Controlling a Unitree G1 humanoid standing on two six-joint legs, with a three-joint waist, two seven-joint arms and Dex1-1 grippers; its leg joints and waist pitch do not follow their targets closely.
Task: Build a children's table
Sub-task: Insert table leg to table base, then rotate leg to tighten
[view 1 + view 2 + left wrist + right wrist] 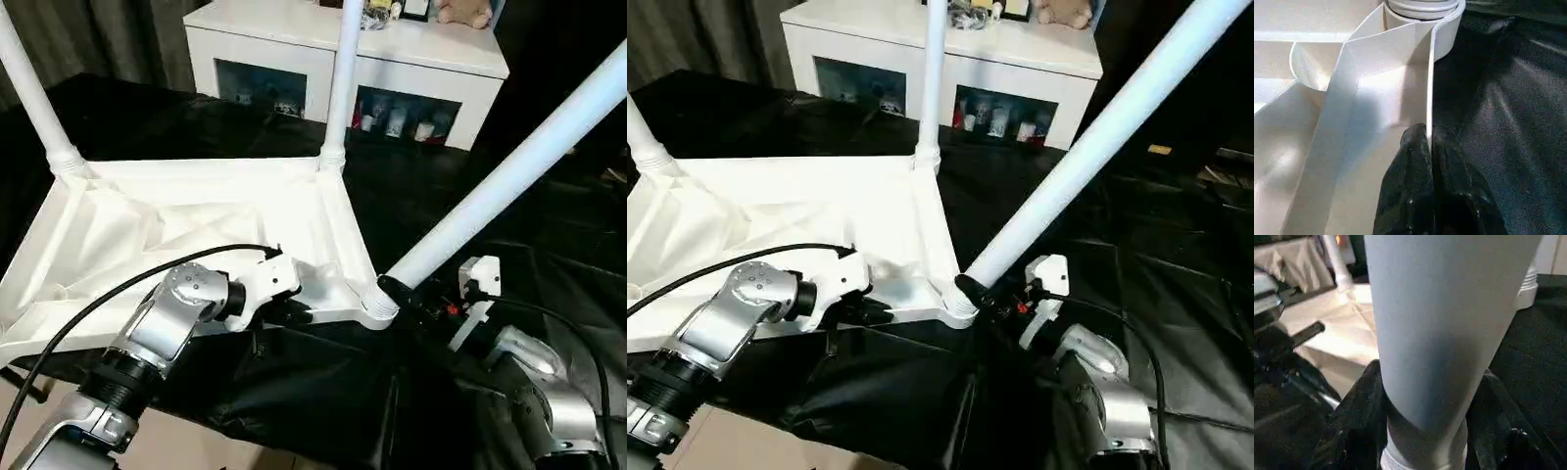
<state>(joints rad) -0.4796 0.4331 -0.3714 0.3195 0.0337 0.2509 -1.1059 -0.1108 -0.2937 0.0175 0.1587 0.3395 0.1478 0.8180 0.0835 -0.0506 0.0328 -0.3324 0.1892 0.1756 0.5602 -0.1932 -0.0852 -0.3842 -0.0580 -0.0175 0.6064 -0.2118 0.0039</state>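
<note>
**Seating the third leg at the near corner**

We are clamping the right gripper (982, 294) around the leg (1087, 147) base, directly above the corner socket (377, 305). The leg's long axis is slanting up and away rightward. Our left gripper (1429, 147) is pinching the table top (147, 225) rim beside that socket, steadying it.

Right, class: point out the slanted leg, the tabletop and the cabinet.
slanted leg (509, 166), left eye view, mid-shaft.
tabletop (147, 220), left eye view, ribbed underside.
cabinet (911, 39), right eye view, top surface.
</note>
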